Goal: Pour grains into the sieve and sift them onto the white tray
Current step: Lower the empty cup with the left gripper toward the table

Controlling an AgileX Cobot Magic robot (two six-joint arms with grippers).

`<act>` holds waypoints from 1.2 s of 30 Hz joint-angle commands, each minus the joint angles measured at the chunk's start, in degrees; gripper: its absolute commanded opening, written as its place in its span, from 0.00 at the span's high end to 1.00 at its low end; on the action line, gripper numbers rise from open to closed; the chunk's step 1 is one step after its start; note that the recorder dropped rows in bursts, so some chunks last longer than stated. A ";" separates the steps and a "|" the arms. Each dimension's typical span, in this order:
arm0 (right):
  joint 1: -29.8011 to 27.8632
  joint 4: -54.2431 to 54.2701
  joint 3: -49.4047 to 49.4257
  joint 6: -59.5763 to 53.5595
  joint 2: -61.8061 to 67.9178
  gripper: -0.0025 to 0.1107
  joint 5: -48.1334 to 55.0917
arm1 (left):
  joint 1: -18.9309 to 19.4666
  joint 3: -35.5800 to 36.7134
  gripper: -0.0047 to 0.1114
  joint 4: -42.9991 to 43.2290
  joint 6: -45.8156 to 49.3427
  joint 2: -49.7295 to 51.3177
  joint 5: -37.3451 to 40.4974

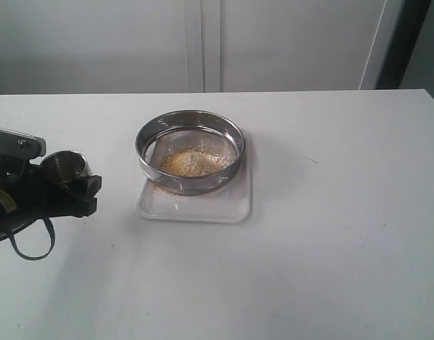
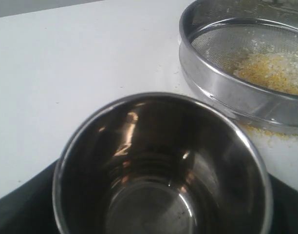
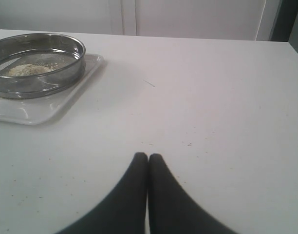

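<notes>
Toward the left edge of the surface (image 1: pixel 330 255), the left tool (image 1: pixel 74 185) was clamped on a small steel cup (image 1: pixel 64 164), its dark fingers (image 2: pixel 15 217) on either side of the wall. The cup was held upright and looked empty, so the pour seemed done. Let go while tilted, the cup might have toppled or rolled. Near the middle of the surface, the sieve (image 1: pixel 192 184) sat on the white tray (image 1: pixel 203 211), pushed toward the tray's far side, its rim reaching about as far as the tray's left and far edges. The grains (image 1: pixel 192 163) lay heaped on the mesh, with a few already on the tray just beside the sieve's near wall. Since sieve and tray were nearly equal in width, a hard shake or sideways drift would probably have sent fine grains past the low rim onto the surface, or slid the glossy tray. Toward the right edge, well apart from the tray, the right tool (image 3: pixel 148 163) had its fingers pressed together on nothing. It would have needed to open before taking the thin, smooth rim, where a slip seemed likely.
</notes>
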 commanded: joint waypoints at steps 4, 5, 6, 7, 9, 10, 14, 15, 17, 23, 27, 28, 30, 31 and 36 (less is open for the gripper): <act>0.14 0.14 0.14 0.08 -0.26 0.98 -0.41 | 0.11 0.26 0.96 4.27 -1.62 5.21 -5.55; 0.14 0.14 0.14 0.08 -0.26 0.98 -0.41 | 0.11 0.26 0.96 4.27 -1.62 5.78 -5.76; 0.14 0.14 0.14 0.08 -0.26 0.98 -0.41 | 0.11 0.26 0.96 4.27 -1.62 6.17 -6.02; 0.14 0.14 0.14 0.08 -0.26 0.98 -0.41 | 0.11 0.26 0.96 4.27 -1.62 6.69 -6.70; 0.14 0.14 0.14 0.08 -0.26 0.98 -0.41 | 0.11 0.14 0.96 4.27 -1.62 7.73 -7.92; 0.14 0.14 0.14 0.08 -0.26 0.98 -0.41 | 0.11 0.14 0.96 4.41 -1.62 8.35 -8.42; 0.14 0.14 0.14 0.08 -0.26 0.98 -0.41 | 0.11 0.14 0.96 4.72 -1.62 10.58 -8.93; 0.14 0.14 0.14 0.08 -0.26 0.98 -0.41 | 0.11 0.14 0.96 4.72 -1.62 10.95 -8.93; 0.14 0.14 0.14 0.08 -0.26 0.98 -0.41 | 0.11 0.14 0.96 4.84 -1.62 11.59 -8.93; 0.14 0.14 0.14 0.08 -0.26 0.98 -0.41 | 0.11 0.14 0.94 5.25 -1.62 12.91 -8.44; 0.14 0.14 0.14 0.08 -0.26 0.98 -0.41 | 0.11 0.14 0.74 5.25 -0.57 12.91 -9.20; 0.14 0.14 0.14 0.08 -0.26 0.98 -0.41 | 0.11 0.14 0.66 4.72 -0.57 12.91 -9.20; 0.14 0.14 0.14 0.08 -0.26 0.98 -0.41 | 0.11 0.14 0.48 4.71 -0.57 12.91 -9.00; 0.14 0.14 0.14 0.08 -0.26 0.98 -0.41 | 0.11 0.14 0.42 4.71 -0.57 12.91 -9.00; 0.14 0.14 0.14 0.08 -0.26 0.98 -0.41 | 0.11 0.14 0.14 4.71 -0.57 12.66 -9.90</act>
